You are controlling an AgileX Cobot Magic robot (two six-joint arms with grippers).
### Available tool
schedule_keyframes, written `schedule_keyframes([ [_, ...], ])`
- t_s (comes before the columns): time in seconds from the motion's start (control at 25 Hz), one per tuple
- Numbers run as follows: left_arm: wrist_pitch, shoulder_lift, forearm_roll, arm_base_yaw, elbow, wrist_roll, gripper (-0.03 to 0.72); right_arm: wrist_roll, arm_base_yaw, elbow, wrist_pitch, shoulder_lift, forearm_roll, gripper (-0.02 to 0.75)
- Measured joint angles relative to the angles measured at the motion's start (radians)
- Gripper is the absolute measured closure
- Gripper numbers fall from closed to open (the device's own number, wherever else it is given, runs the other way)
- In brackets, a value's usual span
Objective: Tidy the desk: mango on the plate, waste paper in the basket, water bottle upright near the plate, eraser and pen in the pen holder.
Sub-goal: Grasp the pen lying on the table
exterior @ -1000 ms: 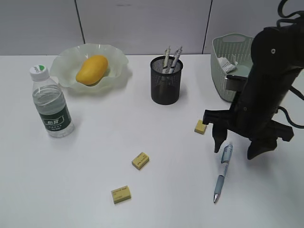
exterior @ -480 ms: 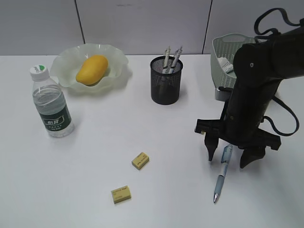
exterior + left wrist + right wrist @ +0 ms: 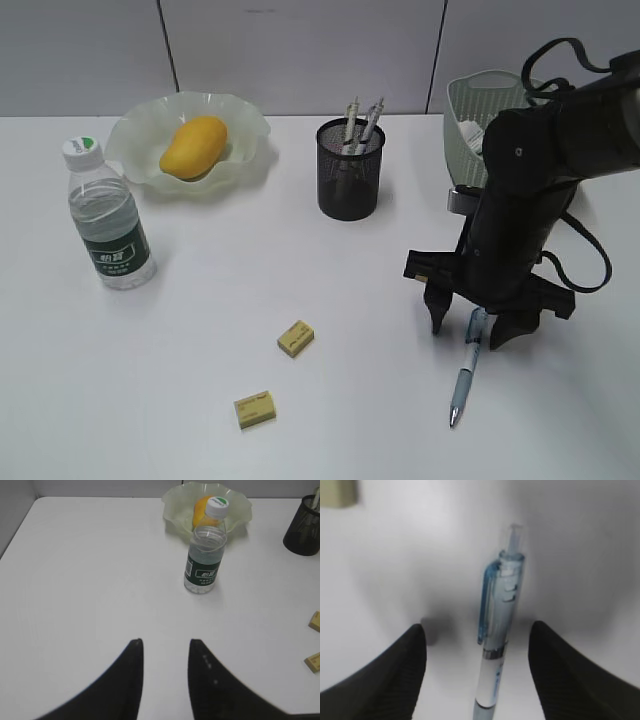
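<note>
Pen (image 3: 466,366) lay on the desk (image 3: 180,380) at the right, its long axis running near to far, tip toward the near edge and clip end between the spread fingers of the right gripper (image 3: 467,329), which straddled it without pinching. The arm hid the pen's far end in the exterior view. Left gripper (image 3: 165,652) stood partly spread over bare desk, holding nothing. Behind the arm, the basket (image 3: 470,105) was half hidden.

Two small yellow rectangular erasers (image 3: 296,338) (image 3: 255,409) show plainly on the white tabletop (image 3: 200,340). One blue-and-clear click pen (image 3: 465,372) lies there; two more pens (image 3: 361,124) stand in the one black mesh pen holder (image 3: 350,175). One clear water bottle (image 3: 108,220), one yellow-orange mango (image 3: 193,146), one ruffled pale-green plate (image 3: 140,135), one sage-green woven-pattern basket (image 3: 470,130).
</note>
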Motion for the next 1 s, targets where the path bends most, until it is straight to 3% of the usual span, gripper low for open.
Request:
schedule_keyframes([
  [0.56,0.0,0.0,-0.001,0.0,0.0,0.0,0.45,0.003,0.0,-0.006,-0.019,0.022,-0.007,0.251],
  [0.68,0.0,0.0,-0.001,0.0,0.0,0.0,0.45,0.004,0.0,-0.007,-0.025,0.023,-0.009,0.325],
  [0.88,0.0,0.0,-0.005,0.0,0.0,0.0,0.45,0.003,0.0,-0.01,-0.047,0.029,-0.009,0.51],
  [1.0,0.0,0.0,-0.005,0.0,0.0,0.0,0.45,-0.032,0.0,-0.017,-0.047,0.035,-0.004,0.572],
])
